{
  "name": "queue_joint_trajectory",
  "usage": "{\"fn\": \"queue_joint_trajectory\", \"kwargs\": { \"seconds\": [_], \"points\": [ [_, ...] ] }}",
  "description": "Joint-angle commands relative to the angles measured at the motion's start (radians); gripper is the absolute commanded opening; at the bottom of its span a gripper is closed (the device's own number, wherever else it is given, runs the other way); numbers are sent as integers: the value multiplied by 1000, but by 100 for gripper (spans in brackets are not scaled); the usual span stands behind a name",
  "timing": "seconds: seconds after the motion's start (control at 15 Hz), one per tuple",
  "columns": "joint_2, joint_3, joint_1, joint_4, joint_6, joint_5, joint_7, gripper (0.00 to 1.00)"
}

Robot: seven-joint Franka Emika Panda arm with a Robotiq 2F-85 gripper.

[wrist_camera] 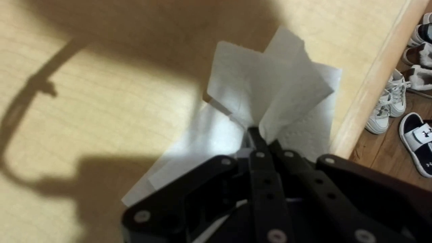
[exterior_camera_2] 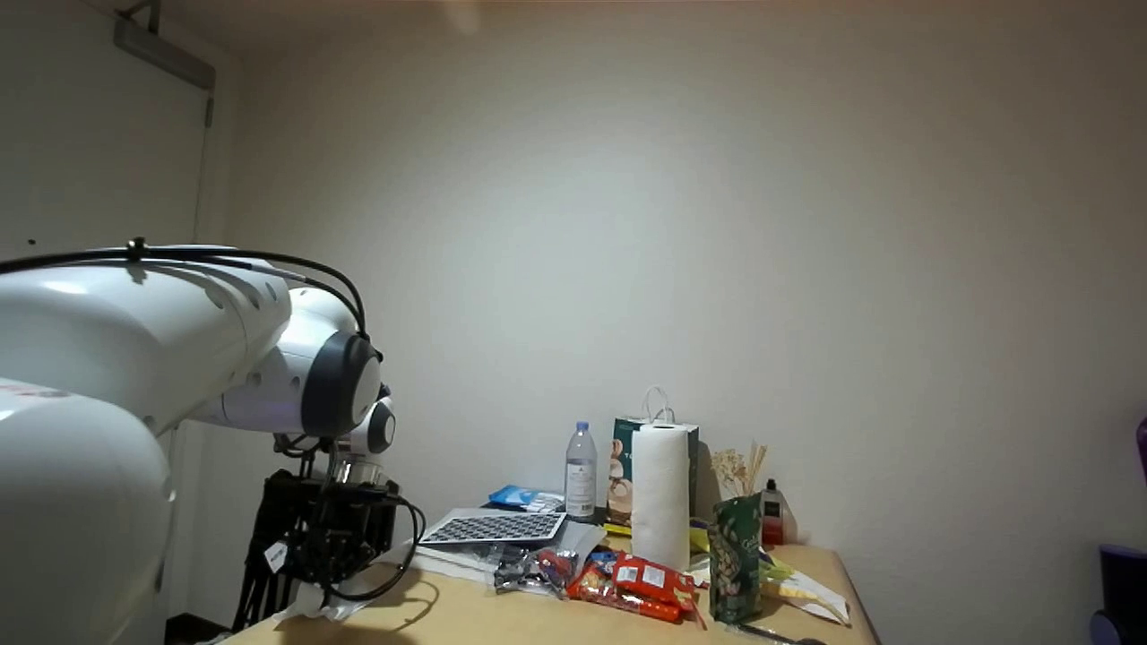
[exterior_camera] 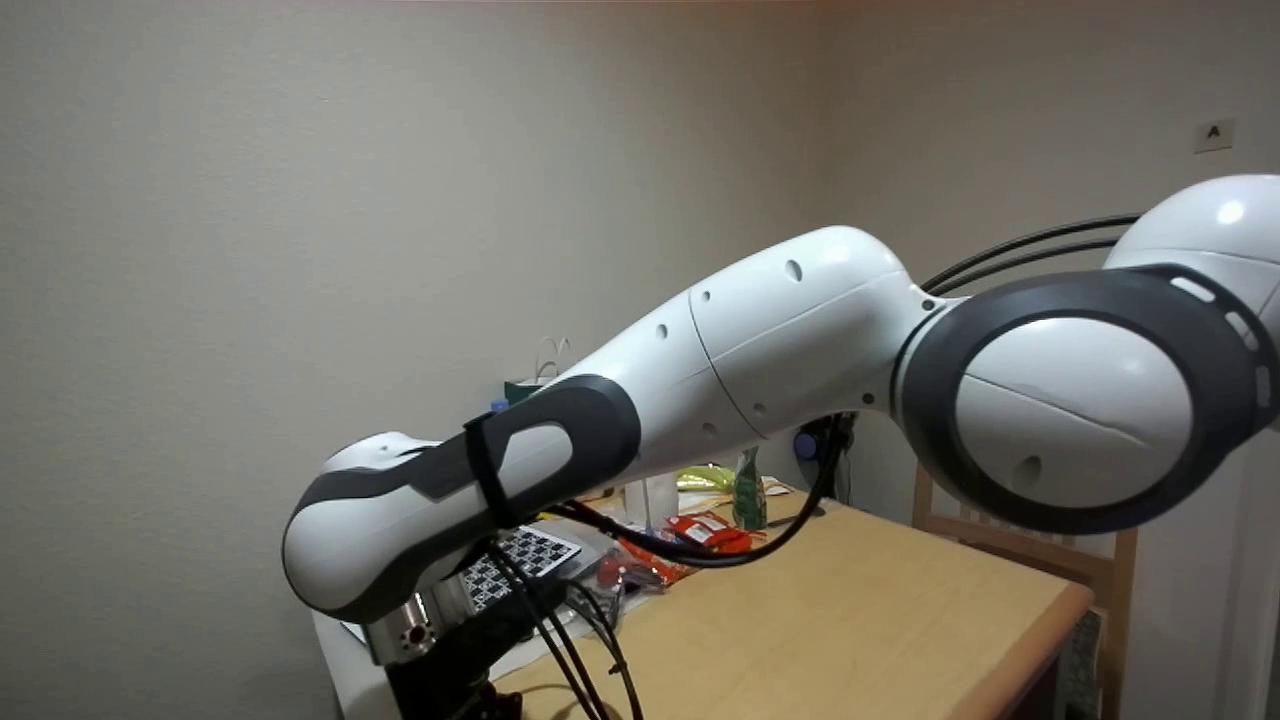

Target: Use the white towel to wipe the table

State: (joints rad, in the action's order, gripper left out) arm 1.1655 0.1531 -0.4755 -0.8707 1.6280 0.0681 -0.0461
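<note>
The gripper [wrist_camera: 264,136] is closed on the white towel [wrist_camera: 246,74], pinching it so that creased flaps fan out past the grip while other layers lie spread beneath. Those lower layers rest on the light tan table [wrist_camera: 135,118], just beside its rounded edge, and dark shadows [wrist_camera: 108,189] fall over the wood next to the towel. Past that edge, down on the wooden floor [wrist_camera: 388,148], are white sneakers [wrist_camera: 379,118], a black-and-white slide sandal [wrist_camera: 418,145] and other shoes [wrist_camera: 422,54] partly out of view. In an exterior view the gripper points down at one end of the table, with the towel showing white under it. The white arm [exterior_camera: 800,320] above it shows in both exterior views. Farther along the tabletop are a black-and-white patterned board [exterior_camera_2: 493,528] and some red packets [exterior_camera_2: 668,587]; behind them stand a clear bottle [exterior_camera_2: 581,475] with a blue cap and an upright paper-towel roll [exterior_camera_2: 661,493], the roll in front of a green paper bag [exterior_camera_2: 621,470]. A green pouch [exterior_camera_2: 730,573] stands beside the packets, dried stems [exterior_camera_2: 739,470] showing above it. In an exterior view, part of a wooden chair [exterior_camera: 1120,580] appears just beyond the table's edge, and a pale wall [exterior_camera: 400,200] rises behind.
</note>
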Motion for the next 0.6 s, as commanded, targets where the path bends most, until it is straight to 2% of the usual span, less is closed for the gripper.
{"fn": "queue_joint_trajectory", "kwargs": {
  "seconds": [0.0, 0.27, 0.47, 0.53],
  "points": [
    [19, -68, -46, 29, 56, 89, -30, 0],
    [53, -144, -89, 93, 99, 191, -8, 0],
    [72, -142, -89, 126, 77, 186, 28, 0],
    [49, -140, -86, 90, 89, 174, 0, 2]
  ]
}}
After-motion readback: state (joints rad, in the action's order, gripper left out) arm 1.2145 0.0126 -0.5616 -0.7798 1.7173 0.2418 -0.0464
